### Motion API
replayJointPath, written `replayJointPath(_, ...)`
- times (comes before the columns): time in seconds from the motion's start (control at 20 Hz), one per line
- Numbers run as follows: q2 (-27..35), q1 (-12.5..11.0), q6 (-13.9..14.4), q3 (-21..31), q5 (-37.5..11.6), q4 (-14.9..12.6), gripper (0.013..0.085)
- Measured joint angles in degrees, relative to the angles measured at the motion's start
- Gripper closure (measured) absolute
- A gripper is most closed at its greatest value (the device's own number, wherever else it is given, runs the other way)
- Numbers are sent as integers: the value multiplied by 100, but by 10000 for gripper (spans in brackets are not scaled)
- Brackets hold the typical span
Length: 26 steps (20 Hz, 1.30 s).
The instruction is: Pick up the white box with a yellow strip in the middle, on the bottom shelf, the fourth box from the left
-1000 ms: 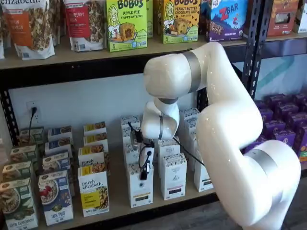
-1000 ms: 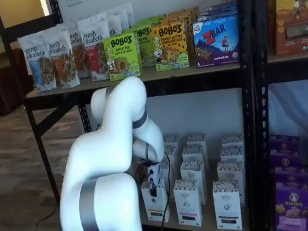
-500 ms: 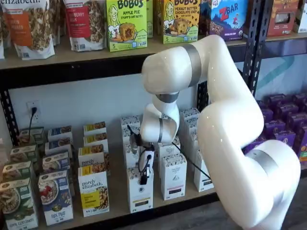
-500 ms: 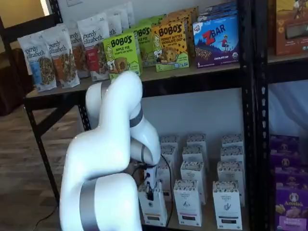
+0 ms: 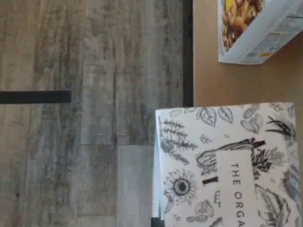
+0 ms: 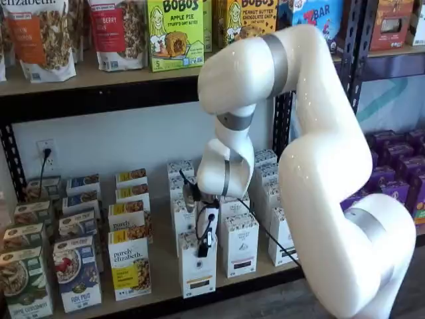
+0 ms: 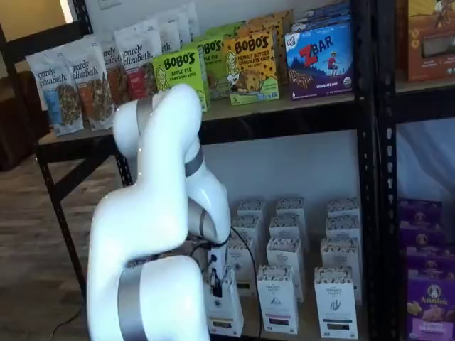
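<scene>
End effector grips white box past shelf edge.

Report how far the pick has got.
Done: the gripper has hold of the white box, its fingers at the top of the carton in both shelf views. In hand: drawing it out; the box sits at the front edge of the bottom shelf, ahead of its neighbours, and the wrist view shows its printed top past the shelf edge. Left: lifting it fully clear of the shelf.
</scene>
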Motion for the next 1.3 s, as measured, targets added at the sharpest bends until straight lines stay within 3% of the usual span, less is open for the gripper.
replayJointPath(0.45,-1054,210,238,1124,-67,-49,450)
replayJointPath(0.9,-2159,434,1154,2064,205,-752,450)
replayJointPath(1.2,-2841,528,1230,2577,425,-700,450)
replayJointPath(1.3,-3061,541,1365,2723,523,-816,450)
